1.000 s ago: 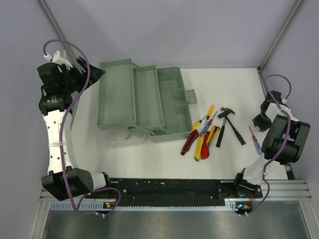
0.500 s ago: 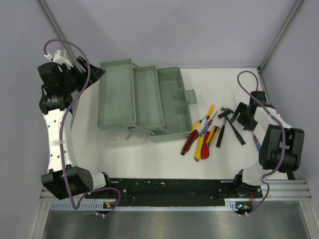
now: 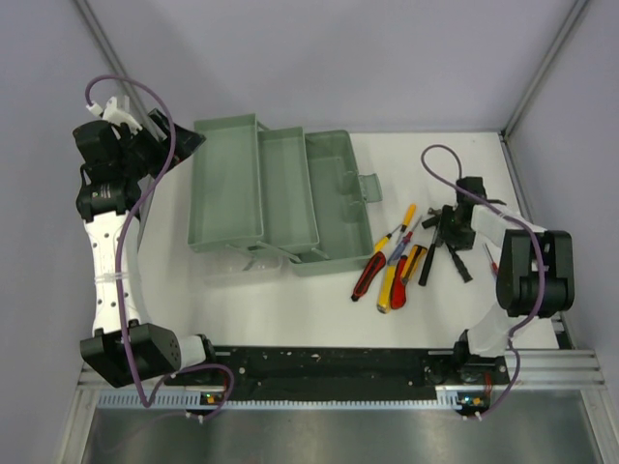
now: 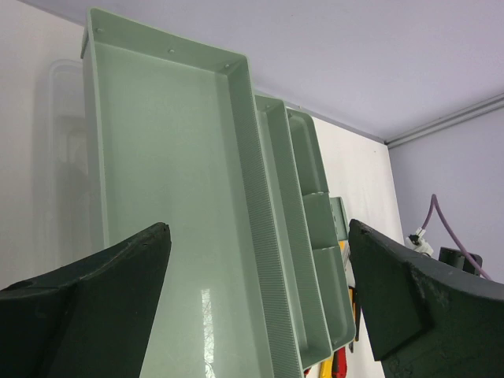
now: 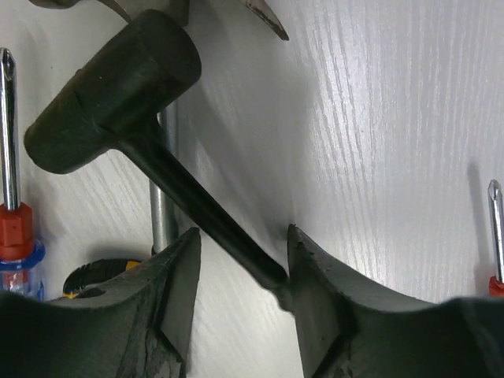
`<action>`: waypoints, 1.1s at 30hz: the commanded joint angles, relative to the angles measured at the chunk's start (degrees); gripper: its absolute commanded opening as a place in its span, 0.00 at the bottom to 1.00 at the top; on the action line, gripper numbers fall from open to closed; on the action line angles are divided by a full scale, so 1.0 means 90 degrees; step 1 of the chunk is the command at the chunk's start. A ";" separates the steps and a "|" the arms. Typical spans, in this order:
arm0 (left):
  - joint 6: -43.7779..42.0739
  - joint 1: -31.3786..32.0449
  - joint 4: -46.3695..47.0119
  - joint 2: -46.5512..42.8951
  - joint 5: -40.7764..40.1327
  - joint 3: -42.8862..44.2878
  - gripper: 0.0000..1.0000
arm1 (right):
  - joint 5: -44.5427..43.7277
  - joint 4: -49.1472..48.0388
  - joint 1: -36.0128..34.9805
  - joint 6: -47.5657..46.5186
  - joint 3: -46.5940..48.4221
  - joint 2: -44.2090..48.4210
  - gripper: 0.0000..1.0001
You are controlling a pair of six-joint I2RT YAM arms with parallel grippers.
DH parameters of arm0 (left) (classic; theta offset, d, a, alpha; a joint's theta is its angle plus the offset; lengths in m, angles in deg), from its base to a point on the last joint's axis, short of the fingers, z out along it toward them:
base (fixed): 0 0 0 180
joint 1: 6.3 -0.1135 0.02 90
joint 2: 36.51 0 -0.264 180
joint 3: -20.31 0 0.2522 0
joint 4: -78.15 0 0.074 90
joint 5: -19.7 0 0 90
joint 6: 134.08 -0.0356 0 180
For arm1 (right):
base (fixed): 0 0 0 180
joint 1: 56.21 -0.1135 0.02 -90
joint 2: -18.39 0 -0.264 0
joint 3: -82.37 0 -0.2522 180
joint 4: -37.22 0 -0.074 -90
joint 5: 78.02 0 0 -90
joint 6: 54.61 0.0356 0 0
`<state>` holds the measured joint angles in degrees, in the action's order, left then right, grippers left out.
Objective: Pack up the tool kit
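The green toolbox (image 3: pixel 280 198) stands open at the table's middle left, its trays empty. It fills the left wrist view (image 4: pixel 173 197). My left gripper (image 3: pixel 160 145) is open and empty, held above the box's left side (image 4: pixel 256 299). Loose tools lie right of the box. In the right wrist view a black mallet (image 5: pixel 110 87) lies with its handle running down between my fingers. My right gripper (image 5: pixel 242 276) is open and low over the table, astride that handle, which touches the right finger (image 5: pixel 323 299). In the top view the right gripper (image 3: pixel 447 230) covers the upper mallet handle.
A claw hammer with a metal shaft (image 5: pixel 163 189) lies beside the mallet. Red utility knives (image 3: pixel 368 275), a yellow utility knife (image 3: pixel 392 285) and screwdrivers (image 3: pixel 398 232) lie left of the hammers. A red-handled screwdriver (image 5: pixel 494 236) lies to the right.
My right arm has swung left from the table's right edge to the hammers and come down over the mallet handle. The left arm has not moved.
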<state>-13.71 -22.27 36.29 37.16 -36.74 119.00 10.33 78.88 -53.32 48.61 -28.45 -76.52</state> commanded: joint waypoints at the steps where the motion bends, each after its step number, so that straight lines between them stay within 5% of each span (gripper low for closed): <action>1: -0.0005 0.0016 0.0339 0.0018 0.0070 0.0046 0.97 | -0.0568 -0.0014 -0.0466 -0.0179 0.0092 -0.0235 0.40; 9: -0.0015 0.0016 0.0329 0.0047 0.0060 0.0037 0.97 | -0.0579 -0.0004 -0.0663 -0.0257 0.0161 -0.0030 0.00; 22: -0.0005 0.0016 0.0280 -0.0050 0.0031 0.0095 0.97 | 0.0544 0.0249 -0.1141 0.0347 0.1233 0.1532 0.00; 33: 0.0238 0.0016 0.0338 -0.0334 0.0216 -0.0002 0.97 | 0.0614 -0.0433 -0.3455 0.1616 0.3343 0.0089 0.00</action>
<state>-13.10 -22.27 36.27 36.96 -36.61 119.00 15.45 79.14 -78.91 56.74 -4.10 -69.77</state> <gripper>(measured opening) 0.972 0.053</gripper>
